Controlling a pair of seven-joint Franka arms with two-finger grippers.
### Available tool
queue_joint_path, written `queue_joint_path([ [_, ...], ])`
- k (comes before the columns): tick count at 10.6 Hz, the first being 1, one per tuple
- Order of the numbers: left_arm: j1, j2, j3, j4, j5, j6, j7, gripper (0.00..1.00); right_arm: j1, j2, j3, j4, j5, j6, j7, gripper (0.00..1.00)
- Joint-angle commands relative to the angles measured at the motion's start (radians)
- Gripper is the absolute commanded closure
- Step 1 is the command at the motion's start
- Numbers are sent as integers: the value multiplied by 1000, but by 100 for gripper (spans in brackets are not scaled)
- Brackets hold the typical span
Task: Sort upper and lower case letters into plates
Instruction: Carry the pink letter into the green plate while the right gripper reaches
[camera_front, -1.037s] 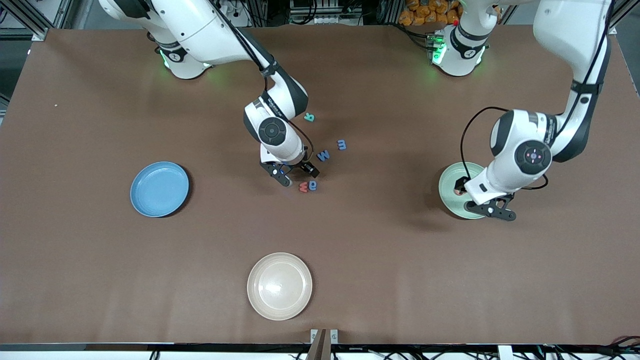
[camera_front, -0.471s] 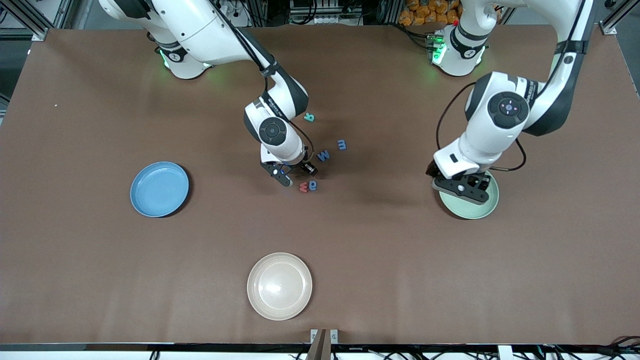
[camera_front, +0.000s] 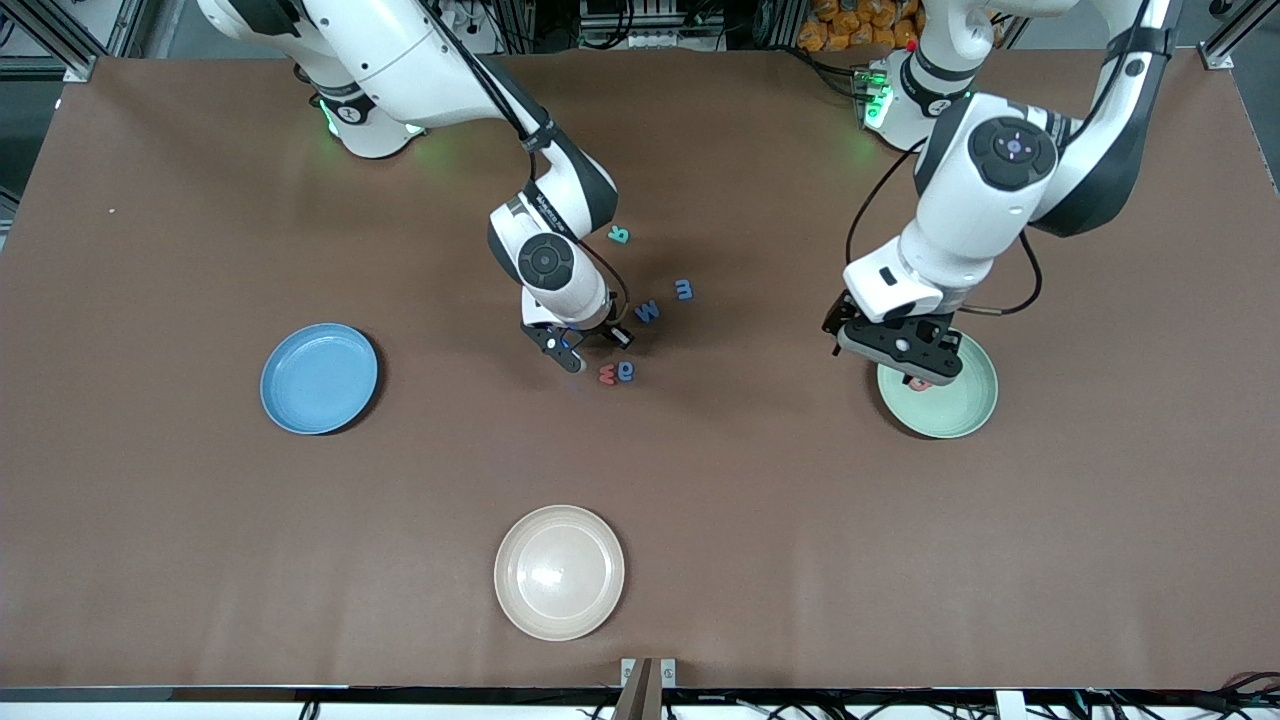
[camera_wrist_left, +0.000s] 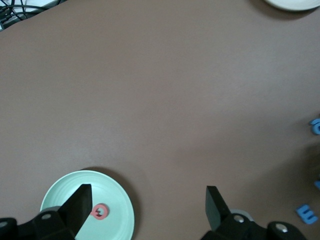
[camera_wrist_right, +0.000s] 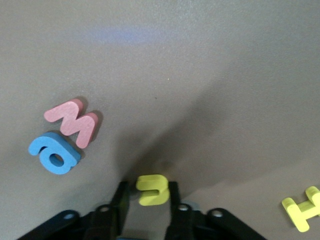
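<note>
Matte brown table; flat foam letters

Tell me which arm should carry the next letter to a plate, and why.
Right. The right gripper is already down at the letter cluster, fingers closed against a small yellow letter. The left gripper hangs open over the pale green plate, which holds a red letter, away from the loose letters.

Brown table surface. Blue plate; pale green plate containing a red letter; cream plate. Loose letters: pink-red M, blue a, yellow letter, second yellow letter, teal letter, blue W, blue m.
</note>
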Motion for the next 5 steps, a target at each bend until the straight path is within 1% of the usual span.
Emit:
queue_joint_path([
  [1,-31,-9,-9,49,-20,-69,-76,0,14,18,-5,3,10,18,13,76],
  [3,-62,-3,-12,69,-20,-84,-97,0,14,18,-5,4,10,17,11,84],
  [4,-77,0,-20,71,-20,-84,-112,0,12,15,-5,4,10,14,11,91],
  [5,-79,5,-43,74,-20,-84,-147,0,11,7,-5,7,10,5,11,96],
])
